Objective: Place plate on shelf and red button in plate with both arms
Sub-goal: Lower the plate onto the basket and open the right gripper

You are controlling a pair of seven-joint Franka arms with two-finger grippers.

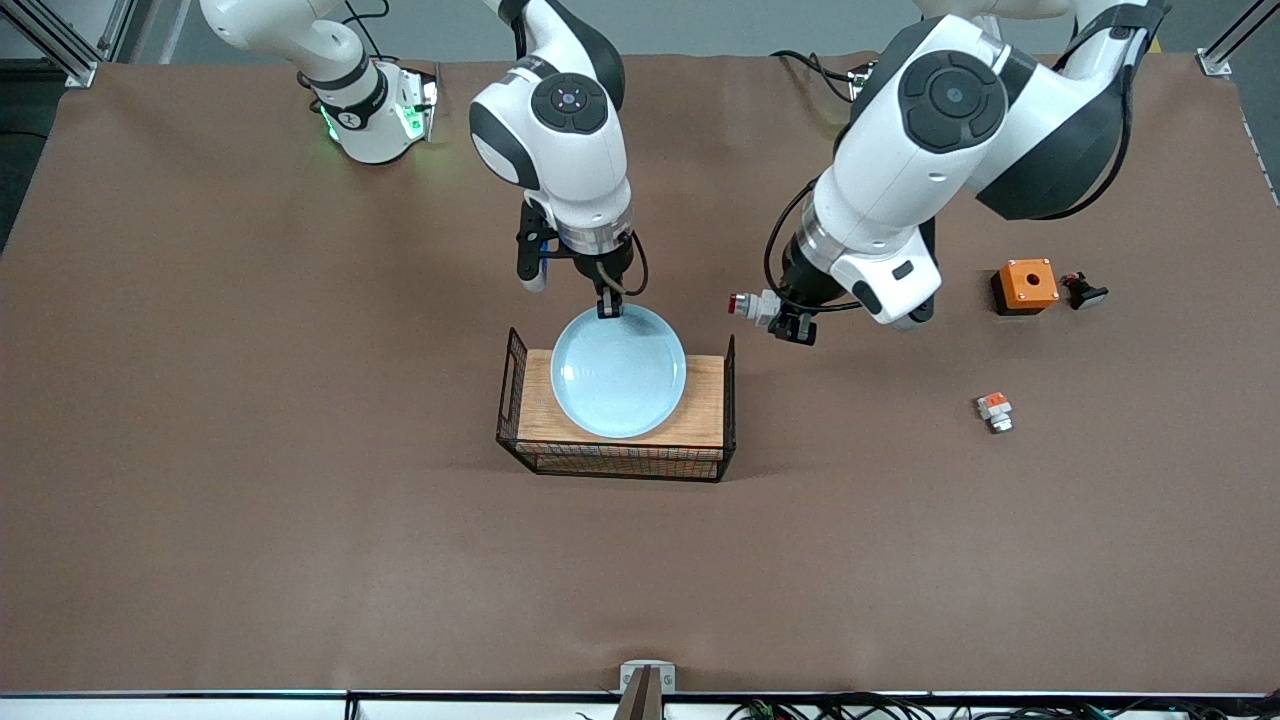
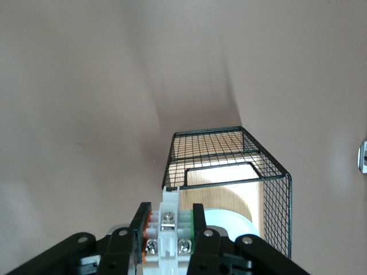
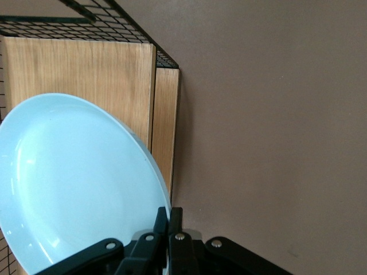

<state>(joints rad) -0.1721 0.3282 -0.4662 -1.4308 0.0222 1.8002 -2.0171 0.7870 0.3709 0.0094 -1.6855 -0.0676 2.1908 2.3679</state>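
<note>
Plate over the rack, button held in the air

The plate (image 1: 618, 372), round, shallow and pale blue with a raised rim, sits level over the wooden board of the wire rack (image 1: 728, 400), its rim pinched at 1 point by the right gripper (image 1: 609, 305). The red button (image 1: 752, 305), a white-and-grey cylinder with a red cap, lies sideways, clamped in the left gripper (image 1: 792, 326) above the table, beside the rack.

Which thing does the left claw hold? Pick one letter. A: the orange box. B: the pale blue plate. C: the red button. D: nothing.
C: the left claw is shut on the red button, up beside the wire rack, while the right claw pinches the plate by its rim.
</note>
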